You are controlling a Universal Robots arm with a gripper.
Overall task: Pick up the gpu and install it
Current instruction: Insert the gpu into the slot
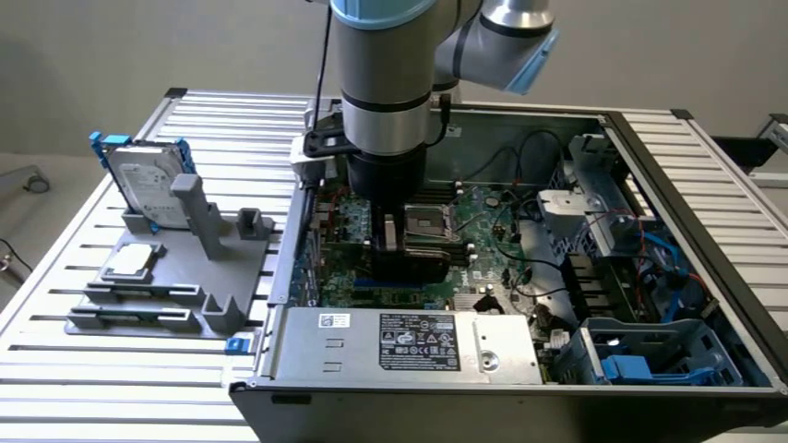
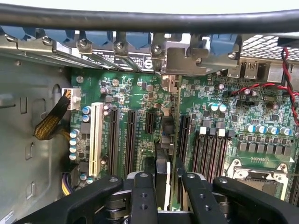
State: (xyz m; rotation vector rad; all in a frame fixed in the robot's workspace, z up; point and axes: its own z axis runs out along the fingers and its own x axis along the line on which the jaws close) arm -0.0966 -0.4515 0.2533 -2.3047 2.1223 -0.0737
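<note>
Fingers (image 2: 142,200) are gripping the gpu (image 2: 162,176), part-closed on its two faces, holding it upright among the motherboard (image 2: 135,88) slots inside the computer case (image 2: 28,121).

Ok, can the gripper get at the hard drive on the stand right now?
Probably not: the gripper is down inside the computer case, closed on the gpu, while the hard drive stands outside, beyond its wall.

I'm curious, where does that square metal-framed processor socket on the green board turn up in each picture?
Exterior view: the processor socket sits mid-board, just to the exterior view's right of the arm.
Wrist view: the processor socket lies beside the black memory slots.
Shared landmark: the green motherboard around it.
</note>
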